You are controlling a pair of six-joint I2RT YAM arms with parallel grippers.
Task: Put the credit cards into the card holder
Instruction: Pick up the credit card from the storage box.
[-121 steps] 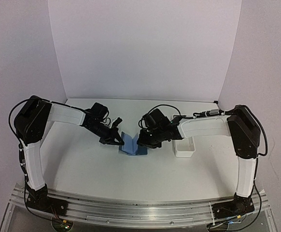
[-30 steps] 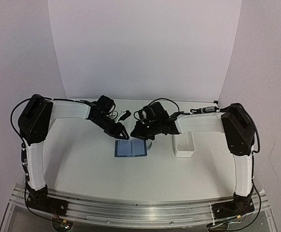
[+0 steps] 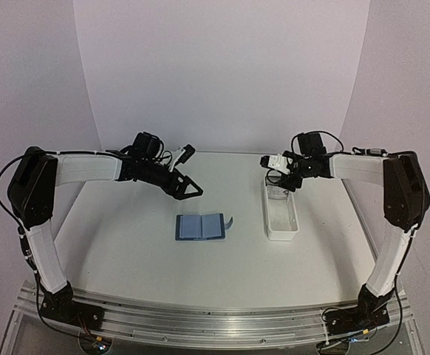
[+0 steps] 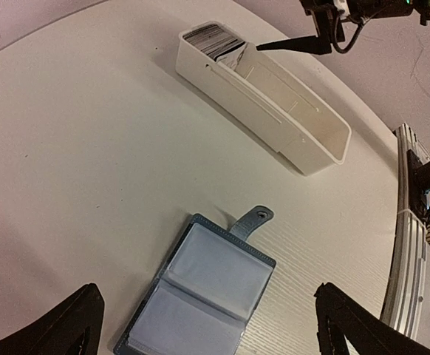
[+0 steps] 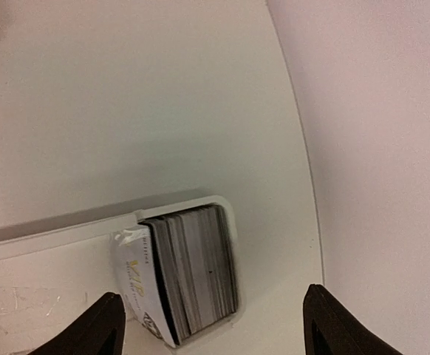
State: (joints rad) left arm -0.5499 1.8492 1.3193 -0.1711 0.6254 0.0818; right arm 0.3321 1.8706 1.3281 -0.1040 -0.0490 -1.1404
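Filling tray [image 4: 237, 100] end, credit cards [image 5: 196, 274] clear from wrists, indistinct from overhead.

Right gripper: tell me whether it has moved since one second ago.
Yes. The right gripper has swung right, from beside the card holder to above the far end of the white tray, which stayed put.

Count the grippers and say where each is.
2. The left gripper hangs open beyond the open card holder; the right gripper hangs open over the far end of the white tray, above the credit cards.
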